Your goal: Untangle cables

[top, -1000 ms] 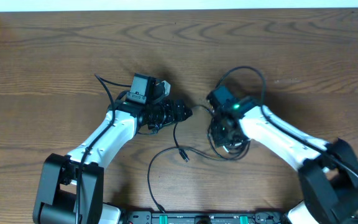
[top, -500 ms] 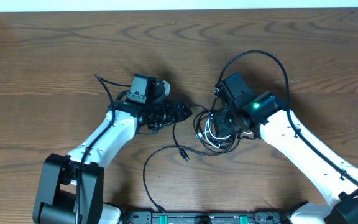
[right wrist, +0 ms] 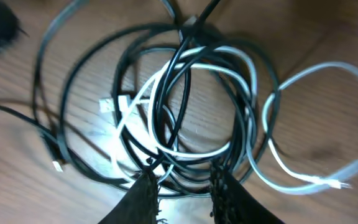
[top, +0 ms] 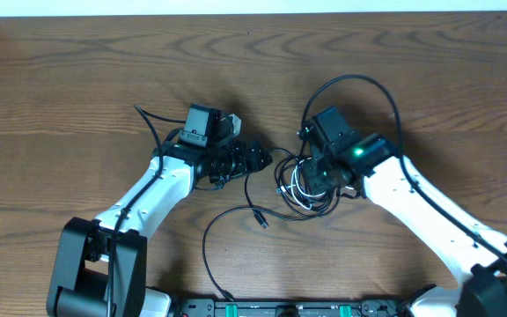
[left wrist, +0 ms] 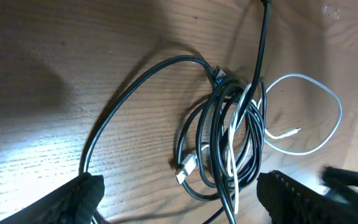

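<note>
The cables [top: 304, 188] lie as a tangled coil of thin black cords with a whitish strand on the wooden table between my two arms. One loose black cord [top: 255, 201] runs from the coil to a small plug, and another curves toward the front edge. My right gripper [top: 320, 176] hovers right over the coil, its fingers a little apart, the strands [right wrist: 185, 106] just beyond the tips [right wrist: 182, 177]. A white loop [right wrist: 303, 124] sticks out to the right. My left gripper [top: 267, 159] stands wide open beside the coil [left wrist: 229, 137], holding nothing [left wrist: 179, 186].
A thick black wire [top: 352, 81] arches over my right arm's wrist. The arm bases and a dark rail [top: 289, 308] line the front edge. The table's back edge [top: 253, 15] runs along the top.
My right gripper moved slightly to the right, and its fingers have parted from shut. The coil has spread out wider on the table. The left arm stayed still.
</note>
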`<state>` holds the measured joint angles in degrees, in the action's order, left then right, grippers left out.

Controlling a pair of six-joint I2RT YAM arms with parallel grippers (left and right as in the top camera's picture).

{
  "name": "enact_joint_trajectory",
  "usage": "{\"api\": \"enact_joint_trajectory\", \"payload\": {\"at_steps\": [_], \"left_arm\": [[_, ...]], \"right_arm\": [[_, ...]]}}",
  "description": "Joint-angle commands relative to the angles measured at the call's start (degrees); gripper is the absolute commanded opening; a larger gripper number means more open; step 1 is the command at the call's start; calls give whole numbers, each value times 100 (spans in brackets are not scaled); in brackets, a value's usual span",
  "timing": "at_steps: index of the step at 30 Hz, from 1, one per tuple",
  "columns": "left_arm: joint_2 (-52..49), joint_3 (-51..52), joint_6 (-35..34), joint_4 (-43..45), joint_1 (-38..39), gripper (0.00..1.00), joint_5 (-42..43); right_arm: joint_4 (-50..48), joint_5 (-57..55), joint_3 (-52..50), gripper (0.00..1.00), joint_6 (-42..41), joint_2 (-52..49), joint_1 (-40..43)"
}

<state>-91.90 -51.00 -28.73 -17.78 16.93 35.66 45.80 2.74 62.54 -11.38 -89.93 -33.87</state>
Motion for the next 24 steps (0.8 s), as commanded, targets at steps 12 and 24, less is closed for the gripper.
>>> {"api": "enact_joint_trajectory", "payload": {"at_steps": [12,24], "left_arm": [[-31,17,-48,-13,-13,85,-74],[-31,17,-46,-57,-13,85,-74]], "right_arm": [[-671,452,-413,31,960,-743,-203],[-726,450,-424,20,1532,-1137,-203]]}}
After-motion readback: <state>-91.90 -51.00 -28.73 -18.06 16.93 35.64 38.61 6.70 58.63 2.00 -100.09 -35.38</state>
